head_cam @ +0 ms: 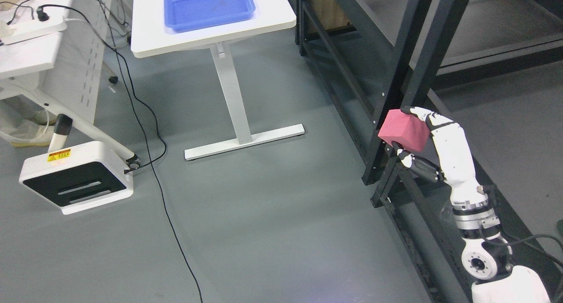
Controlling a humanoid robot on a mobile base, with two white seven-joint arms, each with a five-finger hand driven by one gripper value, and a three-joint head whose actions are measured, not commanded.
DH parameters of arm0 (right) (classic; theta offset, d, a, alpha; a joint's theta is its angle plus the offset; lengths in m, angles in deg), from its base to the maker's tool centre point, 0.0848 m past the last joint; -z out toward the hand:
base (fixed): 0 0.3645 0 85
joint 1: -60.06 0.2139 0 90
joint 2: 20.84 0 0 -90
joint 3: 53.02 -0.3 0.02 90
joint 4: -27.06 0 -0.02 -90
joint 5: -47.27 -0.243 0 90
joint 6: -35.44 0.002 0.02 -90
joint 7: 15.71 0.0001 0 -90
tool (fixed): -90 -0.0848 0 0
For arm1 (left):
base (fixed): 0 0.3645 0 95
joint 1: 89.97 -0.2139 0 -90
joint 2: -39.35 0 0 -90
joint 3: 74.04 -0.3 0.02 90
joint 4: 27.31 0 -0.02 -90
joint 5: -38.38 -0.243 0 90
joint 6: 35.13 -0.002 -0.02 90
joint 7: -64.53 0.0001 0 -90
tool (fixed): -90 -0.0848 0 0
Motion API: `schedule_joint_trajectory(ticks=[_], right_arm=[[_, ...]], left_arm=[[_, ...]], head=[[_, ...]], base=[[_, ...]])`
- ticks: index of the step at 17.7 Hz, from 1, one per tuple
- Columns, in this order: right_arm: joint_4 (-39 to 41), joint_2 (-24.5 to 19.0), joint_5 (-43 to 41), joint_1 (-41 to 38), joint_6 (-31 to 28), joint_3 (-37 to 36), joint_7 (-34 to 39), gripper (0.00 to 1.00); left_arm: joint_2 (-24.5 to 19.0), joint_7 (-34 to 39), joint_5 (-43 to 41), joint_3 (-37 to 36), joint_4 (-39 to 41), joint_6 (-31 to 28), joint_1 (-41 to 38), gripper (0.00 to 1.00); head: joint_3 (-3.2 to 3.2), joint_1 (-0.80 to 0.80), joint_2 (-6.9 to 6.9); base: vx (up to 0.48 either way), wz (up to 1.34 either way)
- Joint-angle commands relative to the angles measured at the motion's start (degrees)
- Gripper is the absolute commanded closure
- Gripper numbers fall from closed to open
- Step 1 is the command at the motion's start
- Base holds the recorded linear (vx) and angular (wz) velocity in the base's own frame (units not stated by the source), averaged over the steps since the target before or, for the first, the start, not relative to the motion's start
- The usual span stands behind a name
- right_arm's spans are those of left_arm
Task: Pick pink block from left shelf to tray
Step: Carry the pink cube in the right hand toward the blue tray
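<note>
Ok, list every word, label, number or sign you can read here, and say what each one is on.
Nothing here can be read.
Yellow warning sticker on the white floor unit: its print is too small and blurred to read.
Pink block, robot hand, blue tray and black shelf: no visible text.

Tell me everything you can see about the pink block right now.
The pink block is a plain box-shaped piece with a matte, foam-like look and no markings. It is tilted and held off the floor in the right hand, with white and black fingers over its top corner and a thumb under its lower edge. It sits in front of the black shelf frame, at the picture's right, far from the blue tray on the white table.
</note>
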Motion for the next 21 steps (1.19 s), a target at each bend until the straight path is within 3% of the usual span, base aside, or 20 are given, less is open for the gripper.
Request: schedule_joint_trajectory(ticks=[1, 21], right_arm=[[0.22, 0.04, -0.03, 0.96, 0.03, 0.03, 0.17, 0.95], [0.22, 0.12, 0.06, 1.14, 0.03, 0.03, 0.26, 0.95]], left_arm=[[-1.00, 0.03, 0.00, 0.00, 1.00, 0.03, -1.14, 0.00], [-1.00, 0.03, 0.00, 0.00, 1.00, 0.03, -1.14, 0.00]], head=[[0.00, 0.00, 0.00], [0.00, 0.00, 0.00]], base=[[-0.054, 0.33], [-0.031, 0.24]])
